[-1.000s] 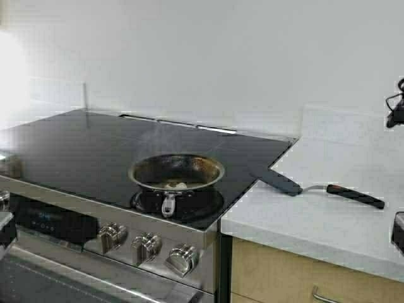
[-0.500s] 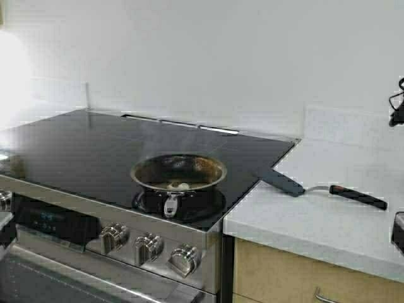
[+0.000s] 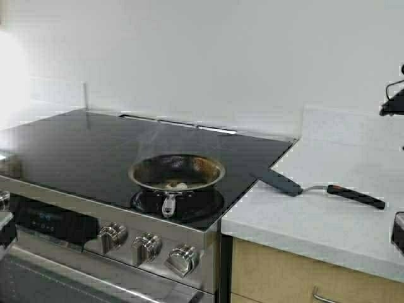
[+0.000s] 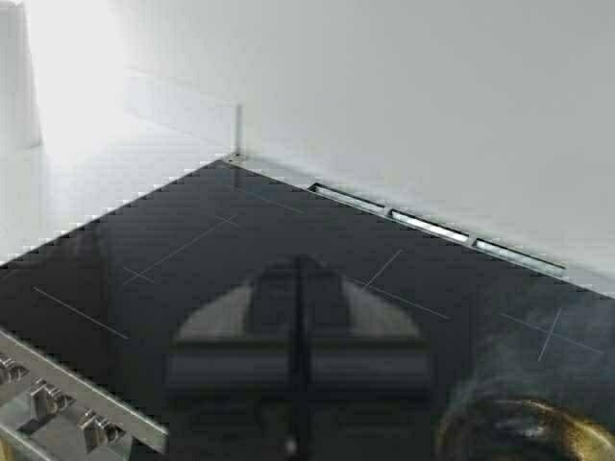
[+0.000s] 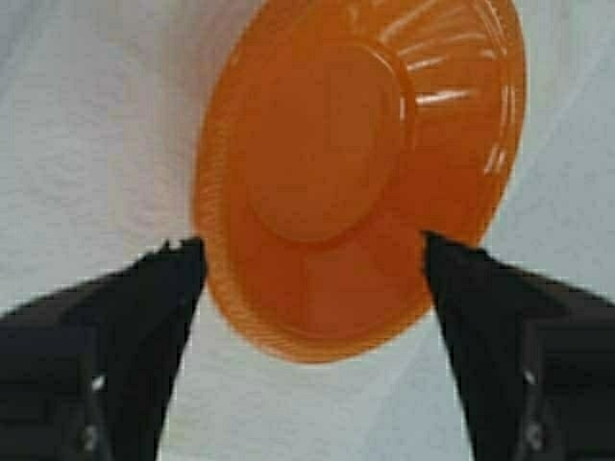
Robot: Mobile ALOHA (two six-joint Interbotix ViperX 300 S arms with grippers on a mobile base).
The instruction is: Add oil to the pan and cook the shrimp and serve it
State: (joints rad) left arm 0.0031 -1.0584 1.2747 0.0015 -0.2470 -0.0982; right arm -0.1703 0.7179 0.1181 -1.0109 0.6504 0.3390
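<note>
The steel pan (image 3: 177,170) sits on the front right burner of the black cooktop (image 3: 82,148), steaming lightly. A small pale shrimp (image 3: 180,185) lies inside it near the front. The pan's rim (image 4: 538,432) also shows in the left wrist view. My left gripper (image 4: 300,274) hovers over the cooktop to the left of the pan, fingers pressed together and holding nothing. My right gripper (image 5: 312,250) is open above an orange bowl (image 5: 356,163) on the white counter, with one finger at each side of the bowl's near rim. The oil is out of view.
A black spatula (image 3: 315,188) lies on the white counter (image 3: 328,214) with its blade over the cooktop's right edge. Part of my right arm (image 3: 392,106) shows at the far right. Stove knobs (image 3: 146,246) line the front panel.
The whole high view wobbled slightly right and back. The part of my right arm at the right edge shifted a little upward. The pan, shrimp and spatula have not moved.
</note>
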